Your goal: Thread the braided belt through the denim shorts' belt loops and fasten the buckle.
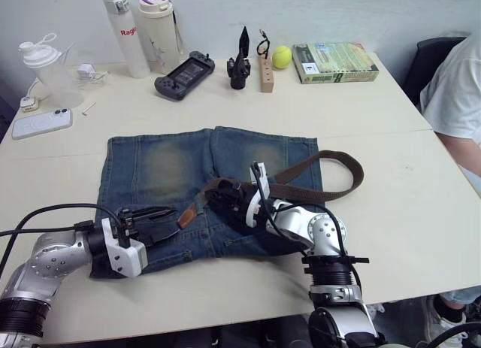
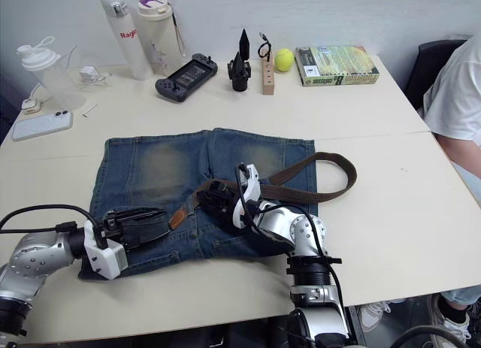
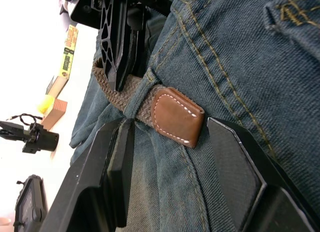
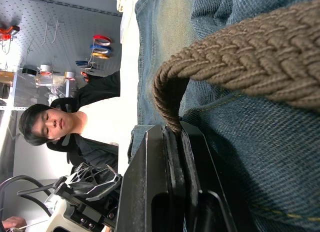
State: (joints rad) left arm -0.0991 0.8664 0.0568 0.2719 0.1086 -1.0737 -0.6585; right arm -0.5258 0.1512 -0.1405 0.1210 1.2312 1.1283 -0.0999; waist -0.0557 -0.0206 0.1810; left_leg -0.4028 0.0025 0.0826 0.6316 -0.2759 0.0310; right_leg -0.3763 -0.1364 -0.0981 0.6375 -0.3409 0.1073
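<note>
The shorts (image 1: 203, 190) lay flat on the table (image 1: 391, 213), with both claws over the waistband. The right claw (image 4: 175, 134) was clamped on the belt (image 1: 316, 189), which looped away behind it across the denim. The belt's leather tip (image 3: 177, 117) poked through a loop (image 3: 145, 89) and sat between the spread fingers (image 3: 235, 157) of the left claw (image 3: 170, 137), untouched by either finger.

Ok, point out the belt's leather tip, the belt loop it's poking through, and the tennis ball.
leather tip (image 3: 176, 117), left wrist view, middle of the stitched brown end.
belt loop (image 3: 141, 86), left wrist view, denim strip crossing the braid.
tennis ball (image 1: 282, 57), left eye view, centre of the ball.
</note>
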